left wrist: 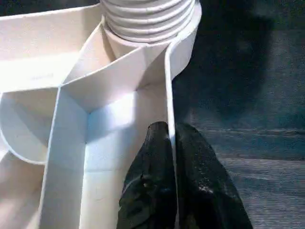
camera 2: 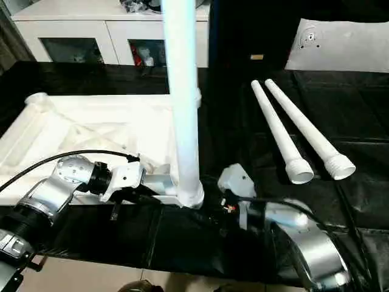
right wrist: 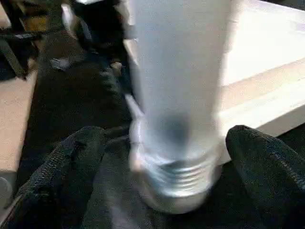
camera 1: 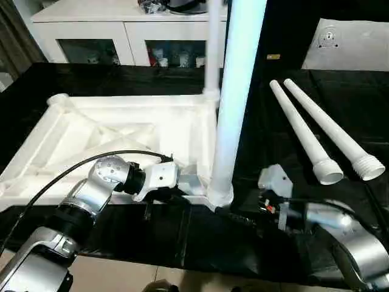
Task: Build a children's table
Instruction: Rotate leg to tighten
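Two arms: both silver forearms reach in from the near edge toward the near right corner of the tabletop point(camera 1: 121, 131), left arm from the left, right arm from the right.
Left arm pose: bent at the elbow, wrist turned so the hand lies level and points across toward that corner; a black cable arcs over the forearm.
Left gripper point(left wrist: 170, 138): its two black fingers are pinched together on the thin near rim of the tabletop, one finger inside the wall, one outside.
Right arm pose: low over the black cloth point(camera 1: 292, 91), forearm angled in toward the base of the upright leg point(camera 1: 237, 91).
Right gripper point(right wrist: 162, 143): fingers spread wide, one on each side of the leg's threaded base, neither seen to touch it.
Tabletop: white, lying upside down with ribs up, on the left half of the cloth.
Upright legs: one stands in the near right corner socket; a second leg point(camera 1: 211, 48) stands in the far right socket.
Loose legs point(camera 1: 328, 134): two lie side by side on the cloth to the right, threaded ends toward the robot, well apart from the tabletop.
Surface: black cloth over the work area; pale floor at the near edge.
Room: white cabinet point(camera 1: 121, 30) with glass doors behind; flat white board point(camera 1: 349, 42) at far right.
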You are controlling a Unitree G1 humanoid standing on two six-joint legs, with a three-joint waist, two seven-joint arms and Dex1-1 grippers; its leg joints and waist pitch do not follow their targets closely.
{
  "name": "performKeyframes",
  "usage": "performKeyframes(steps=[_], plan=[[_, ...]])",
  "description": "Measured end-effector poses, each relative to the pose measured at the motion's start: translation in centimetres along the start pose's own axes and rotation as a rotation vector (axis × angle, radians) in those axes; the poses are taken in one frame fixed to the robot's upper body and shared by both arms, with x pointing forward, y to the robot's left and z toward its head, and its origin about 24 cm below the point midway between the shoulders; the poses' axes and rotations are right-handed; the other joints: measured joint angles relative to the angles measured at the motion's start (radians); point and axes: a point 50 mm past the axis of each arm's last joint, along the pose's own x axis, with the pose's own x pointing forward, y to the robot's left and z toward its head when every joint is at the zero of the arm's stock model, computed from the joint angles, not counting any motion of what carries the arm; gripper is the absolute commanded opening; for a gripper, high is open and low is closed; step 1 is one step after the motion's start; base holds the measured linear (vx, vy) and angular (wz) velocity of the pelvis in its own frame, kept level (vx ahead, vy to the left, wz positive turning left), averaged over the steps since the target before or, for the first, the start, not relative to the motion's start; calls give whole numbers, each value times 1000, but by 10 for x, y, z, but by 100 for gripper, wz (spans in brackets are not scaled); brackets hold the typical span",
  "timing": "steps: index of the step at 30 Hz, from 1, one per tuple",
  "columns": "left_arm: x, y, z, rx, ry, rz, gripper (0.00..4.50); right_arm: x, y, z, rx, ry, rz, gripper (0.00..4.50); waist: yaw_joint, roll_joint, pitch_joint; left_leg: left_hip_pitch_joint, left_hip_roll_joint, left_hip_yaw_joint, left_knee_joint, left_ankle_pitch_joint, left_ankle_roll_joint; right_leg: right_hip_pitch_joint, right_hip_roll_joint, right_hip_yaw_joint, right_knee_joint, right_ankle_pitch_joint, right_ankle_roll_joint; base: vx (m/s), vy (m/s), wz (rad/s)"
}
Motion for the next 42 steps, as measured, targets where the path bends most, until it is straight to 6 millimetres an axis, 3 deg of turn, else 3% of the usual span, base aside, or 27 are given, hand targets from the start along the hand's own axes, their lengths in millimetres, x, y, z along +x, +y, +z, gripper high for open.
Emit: performKeyframes(steps=[8,20,27,32,38,42], plan=[[0,-1,1,13,-7,-16,0,4,-11,6,-32,1,60,375,2,0,0,-1,0,0,0,2,4,-1,0,0,0,0,0,0,0,0],[0,-1,1,12,-8,-18,0,12,-11,0,-10,18,125,283,3,0,0,-1,0,0,0,1,2,-1,0,0,0,0,0,0,0,0],[4,0,2,-37,-18,-1,0,10,-7,-4,16,11,107,268,6,0,0,-1,0,0,0,0,0,0,-1,0,0,0,0,0,0,0],[16,7,6,-124,-33,100,0,13,-5,-9,51,-31,-81,266,0,2,1,2,0,3,0,0,1,4,-2,1,0,-1,1,0,0,0],[42,23,19,-308,-75,332,0,38,-18,-10,226,-112,-533,266,-48,11,-2,3,-3,3,-1,1,0,5,-2,4,-4,-4,7,0,0,0],[56,30,32,-357,-119,409,0,41,-28,-6,259,-114,-673,266,-54,10,-2,0,-3,3,-2,2,2,3,-2,4,-5,-4,7,0,0,0]])
